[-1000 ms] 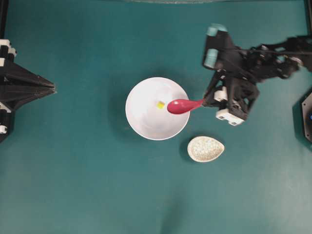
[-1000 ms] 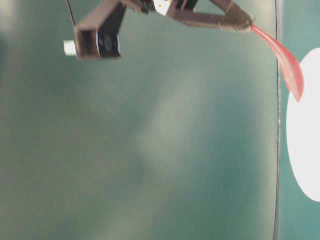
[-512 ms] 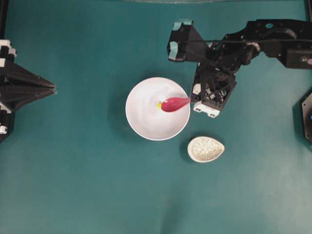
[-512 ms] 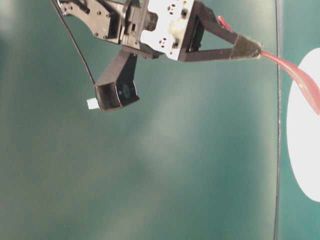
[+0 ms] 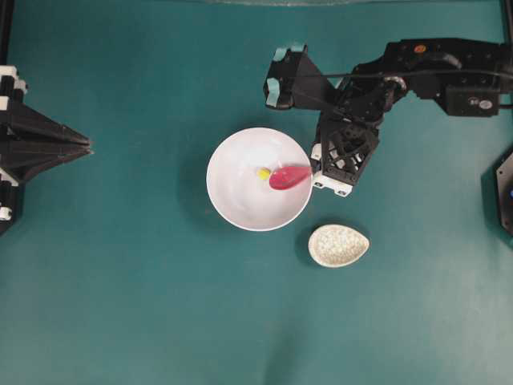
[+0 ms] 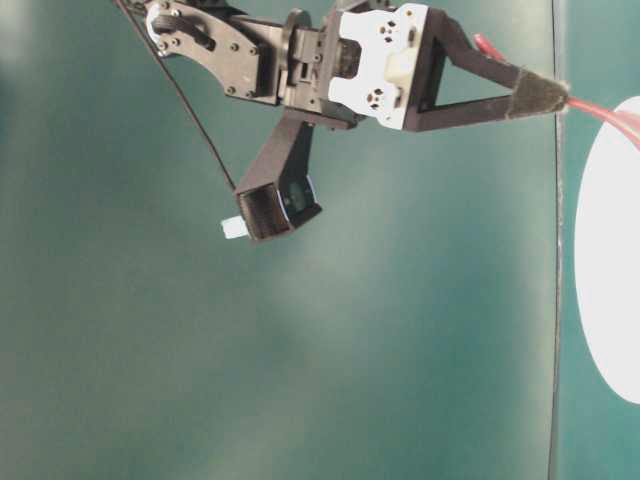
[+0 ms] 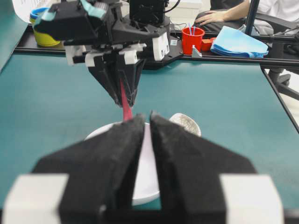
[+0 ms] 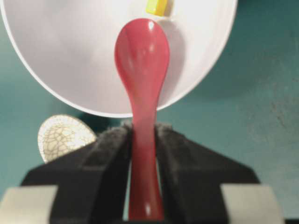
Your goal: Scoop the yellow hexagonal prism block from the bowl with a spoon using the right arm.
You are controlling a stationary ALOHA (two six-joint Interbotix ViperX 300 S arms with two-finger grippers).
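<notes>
Overhead exterior view: right gripper [image 5: 315,170] has moved left since a second ago, shifting the pink-red spoon [image 5: 287,176] slightly within the white bowl [image 5: 232,204]. Jaws clamped on the spoon's handle. Scoop now lies inside the bowl's right half, just beside the yellow hexagonal prism block [image 5: 263,173], which sits on the bowl floor, not in the scoop. Speckled oval spoon rest [image 5: 338,245]: on the teal counter [image 5: 128,305], lower right of the bowl, unchanged. Left gripper [image 7: 146,135]: parked at the left edge, jaws nearly together, holding nothing.
</notes>
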